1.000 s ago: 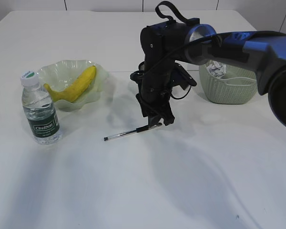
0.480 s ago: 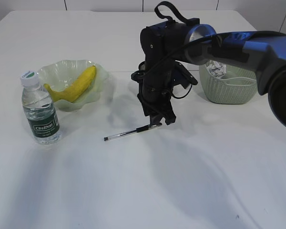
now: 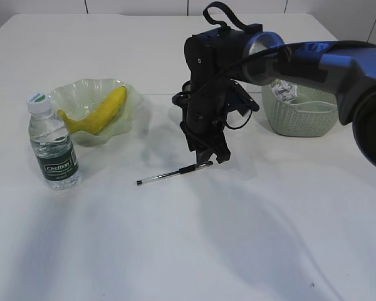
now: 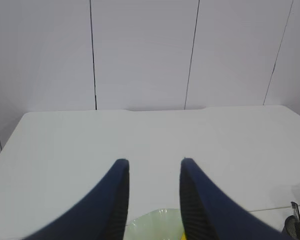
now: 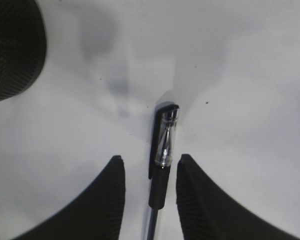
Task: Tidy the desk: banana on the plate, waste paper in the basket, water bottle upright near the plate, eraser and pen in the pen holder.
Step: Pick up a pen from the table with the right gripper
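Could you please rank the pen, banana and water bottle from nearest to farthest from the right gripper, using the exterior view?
1. pen, directly beneath the right gripper
2. banana, on the plate to the left
3. water bottle, far left, upright

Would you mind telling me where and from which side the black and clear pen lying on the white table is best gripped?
Grip the black and clear pen on its black rubber sleeve just below the clear barrel, coming straight down from above. It lies flat on the white table, so only its long sides are free. The right gripper already straddles that section, open, one finger on each side.
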